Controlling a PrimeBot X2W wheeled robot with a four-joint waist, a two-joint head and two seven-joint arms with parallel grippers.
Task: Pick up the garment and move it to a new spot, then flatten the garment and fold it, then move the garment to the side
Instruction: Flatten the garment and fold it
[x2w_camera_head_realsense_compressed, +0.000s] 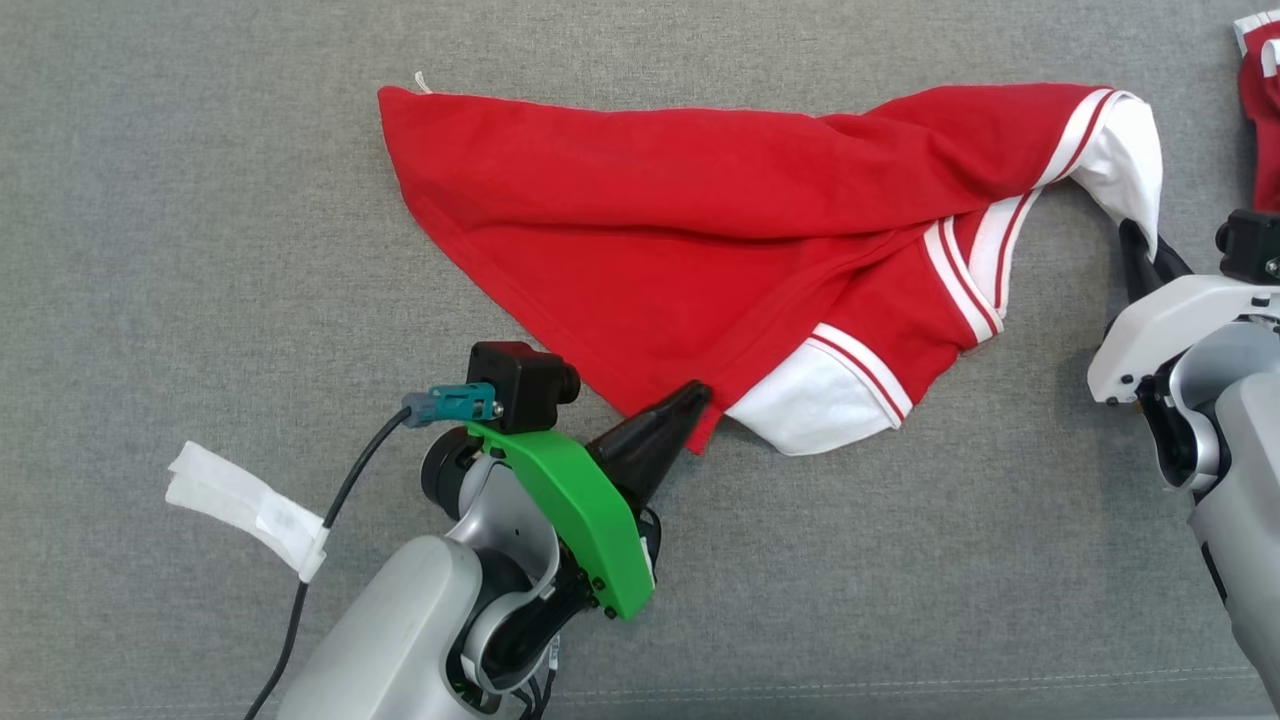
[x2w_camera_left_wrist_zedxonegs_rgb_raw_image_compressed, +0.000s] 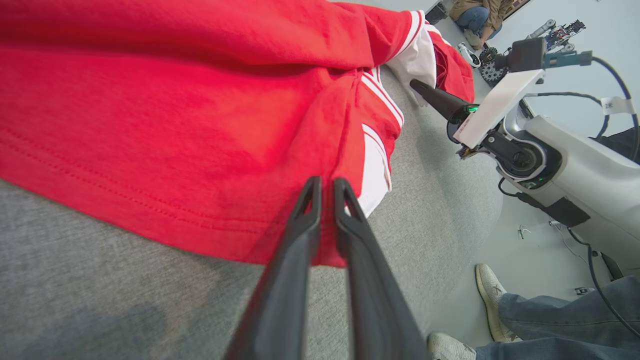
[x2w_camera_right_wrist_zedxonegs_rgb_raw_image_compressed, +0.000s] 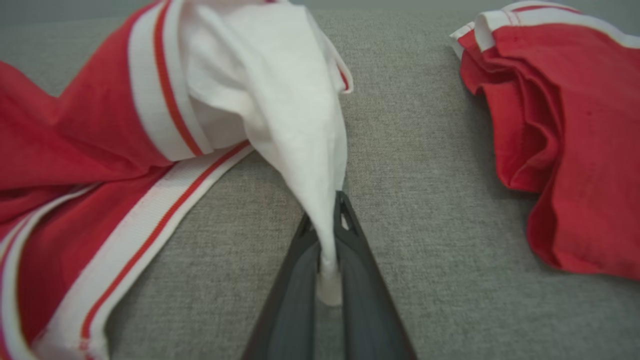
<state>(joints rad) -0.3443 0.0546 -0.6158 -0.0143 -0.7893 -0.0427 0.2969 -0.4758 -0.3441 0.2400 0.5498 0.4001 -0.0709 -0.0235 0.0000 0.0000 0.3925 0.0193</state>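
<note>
The garment (x2w_camera_head_realsense_compressed: 700, 220) is a red shirt with white, red-striped sleeves, spread crumpled across the grey cloth surface (x2w_camera_head_realsense_compressed: 200, 250). My left gripper (x2w_camera_head_realsense_compressed: 700, 392) is at the shirt's near hem corner. In the left wrist view its two fingers are nearly closed above the red hem (x2w_camera_left_wrist_zedxonegs_rgb_raw_image_compressed: 325, 182) of the garment (x2w_camera_left_wrist_zedxonegs_rgb_raw_image_compressed: 175, 125). My right gripper (x2w_camera_head_realsense_compressed: 1135, 235) is at the far right, shut on the tip of the white sleeve (x2w_camera_right_wrist_zedxonegs_rgb_raw_image_compressed: 280, 90). That sleeve rises out of the pinched fingers of the right gripper (x2w_camera_right_wrist_zedxonegs_rgb_raw_image_compressed: 325, 210). From the left wrist the right gripper (x2w_camera_left_wrist_zedxonegs_rgb_raw_image_compressed: 417, 85) is seen pointing into the sleeve.
A second red garment (x2w_camera_head_realsense_compressed: 1262, 110) lies bunched at the right edge, close beside my right arm (x2w_camera_right_wrist_zedxonegs_rgb_raw_image_compressed: 565, 125). A white tape tag (x2w_camera_head_realsense_compressed: 250, 510) hangs on my left arm's cable. Beyond the surface's edge a person's shoes and jeans (x2w_camera_left_wrist_zedxonegs_rgb_raw_image_compressed: 492, 300) stand on the floor.
</note>
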